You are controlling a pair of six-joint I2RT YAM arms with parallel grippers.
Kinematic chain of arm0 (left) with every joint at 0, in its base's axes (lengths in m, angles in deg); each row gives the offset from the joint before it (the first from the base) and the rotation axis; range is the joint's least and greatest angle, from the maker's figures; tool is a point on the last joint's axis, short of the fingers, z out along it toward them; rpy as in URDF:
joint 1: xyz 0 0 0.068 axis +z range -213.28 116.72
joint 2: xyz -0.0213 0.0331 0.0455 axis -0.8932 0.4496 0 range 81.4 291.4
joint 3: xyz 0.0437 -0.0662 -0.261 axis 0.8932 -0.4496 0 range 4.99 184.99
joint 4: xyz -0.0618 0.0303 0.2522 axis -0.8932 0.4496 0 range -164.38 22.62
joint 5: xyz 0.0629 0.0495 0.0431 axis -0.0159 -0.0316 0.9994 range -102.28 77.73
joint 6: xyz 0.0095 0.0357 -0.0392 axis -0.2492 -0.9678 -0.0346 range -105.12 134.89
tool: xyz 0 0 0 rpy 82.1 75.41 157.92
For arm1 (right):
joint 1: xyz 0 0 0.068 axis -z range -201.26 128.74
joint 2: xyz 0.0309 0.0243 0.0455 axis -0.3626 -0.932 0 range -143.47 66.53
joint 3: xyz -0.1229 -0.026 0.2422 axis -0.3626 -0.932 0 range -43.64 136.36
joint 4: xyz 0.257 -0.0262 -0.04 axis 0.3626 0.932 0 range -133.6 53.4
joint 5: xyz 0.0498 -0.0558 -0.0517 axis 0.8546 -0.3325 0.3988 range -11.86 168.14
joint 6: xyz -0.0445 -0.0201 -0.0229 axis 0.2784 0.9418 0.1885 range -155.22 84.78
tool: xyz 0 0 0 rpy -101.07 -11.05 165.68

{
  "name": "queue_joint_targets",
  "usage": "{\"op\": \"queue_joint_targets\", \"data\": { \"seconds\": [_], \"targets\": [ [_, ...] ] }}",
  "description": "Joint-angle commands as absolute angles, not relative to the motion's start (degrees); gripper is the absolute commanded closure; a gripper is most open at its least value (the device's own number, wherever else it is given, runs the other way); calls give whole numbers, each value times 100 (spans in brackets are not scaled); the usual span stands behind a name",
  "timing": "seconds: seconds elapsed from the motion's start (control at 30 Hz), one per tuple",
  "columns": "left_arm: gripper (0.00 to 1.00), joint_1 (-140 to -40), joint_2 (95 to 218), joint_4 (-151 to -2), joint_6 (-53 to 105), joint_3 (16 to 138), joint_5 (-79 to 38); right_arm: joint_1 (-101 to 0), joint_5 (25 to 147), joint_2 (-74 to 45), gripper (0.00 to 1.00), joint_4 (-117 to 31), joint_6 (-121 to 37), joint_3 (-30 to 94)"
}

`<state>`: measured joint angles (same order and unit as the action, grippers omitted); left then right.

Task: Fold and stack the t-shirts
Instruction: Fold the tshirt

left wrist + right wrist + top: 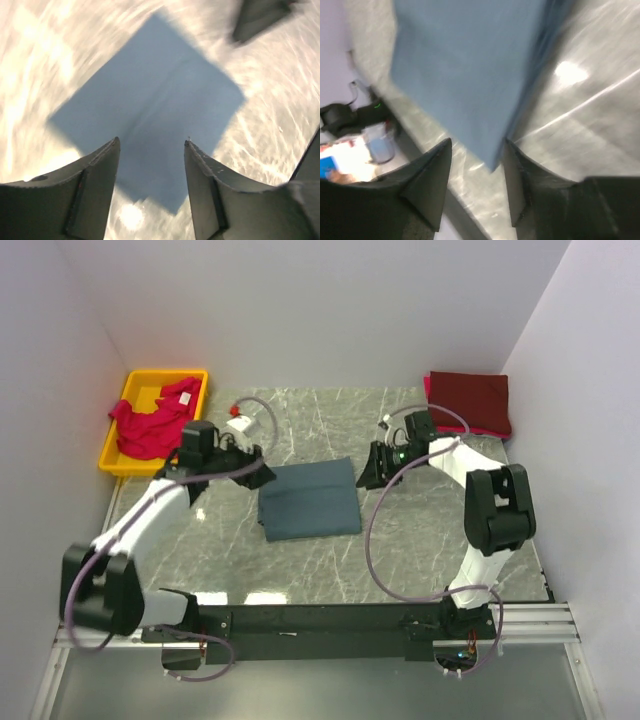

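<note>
Black jaws, left: apart, clamped on nothing. The blue-grey shirt (150, 95) lies beneath and beyond the tips.

Black jaws, right: apart, clamped on nothing. A corner of the same shirt shows in the gap between the tips; whether it touches them cannot be told.

Hazards, as judged:
- A tip could catch the top layer as either arm lifts away, which would drag a corner and undo the fold. The right side looks likelier, since its tips sit right at the cloth's edge.
- A grip on the top layer alone, when the bundle is carried to the stack, would let the lower layers drop open.
- An uneven pinch between the two arms would skew the rectangle.

Position: the blue-grey shirt is folded into a rectangle and lies flat on the grey marbled surface (430, 540), midway between the arms. The left jaws are at its far left corner and the right jaws at its far right corner.

Further out:
- Maroon shirt (470, 400): folded, at the far right corner of the surface, close beside the right arm.
- Red shirt (150, 425): crumpled and unfolded, in the yellow bin (128, 388) at far left.
</note>
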<state>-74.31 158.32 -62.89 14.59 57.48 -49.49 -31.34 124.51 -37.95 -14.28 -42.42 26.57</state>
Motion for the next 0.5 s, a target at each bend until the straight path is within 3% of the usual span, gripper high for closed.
{"op": "queue_joint_targets", "data": {
  "seconds": [0.0, 0.1, 0.17, 0.23, 0.3, 0.47],
  "targets": [
    [42, -8155, 15260, -6830, 478, 5360, -4488, -3093, 13147, -3568, 56, -1907, -4742, 1983],
    [46, -8200, 15791, -6220, 583, 5850, -5514, -3101, 13771, -3620, 60, -2538, -5225, 2025],
    [57, -8174, 16302, -5674, 803, 6552, -6006, -3224, 14314, -3708, 62, -2926, -5855, 2034],
    [60, -8060, 17093, -5233, 1004, 6826, -7297, -3373, 14449, -3893, 66, -3068, -6035, 2139],
    [60, -8024, 17341, -5625, 1889, 6530, -7895, -3663, 14458, -4059, 66, -2981, -6018, 2236],
    [64, -8033, 17385, -7418, 3482, 5036, -7705, -4208, 14371, -4332, 68, -3033, -6079, 2123]
  ]
}}
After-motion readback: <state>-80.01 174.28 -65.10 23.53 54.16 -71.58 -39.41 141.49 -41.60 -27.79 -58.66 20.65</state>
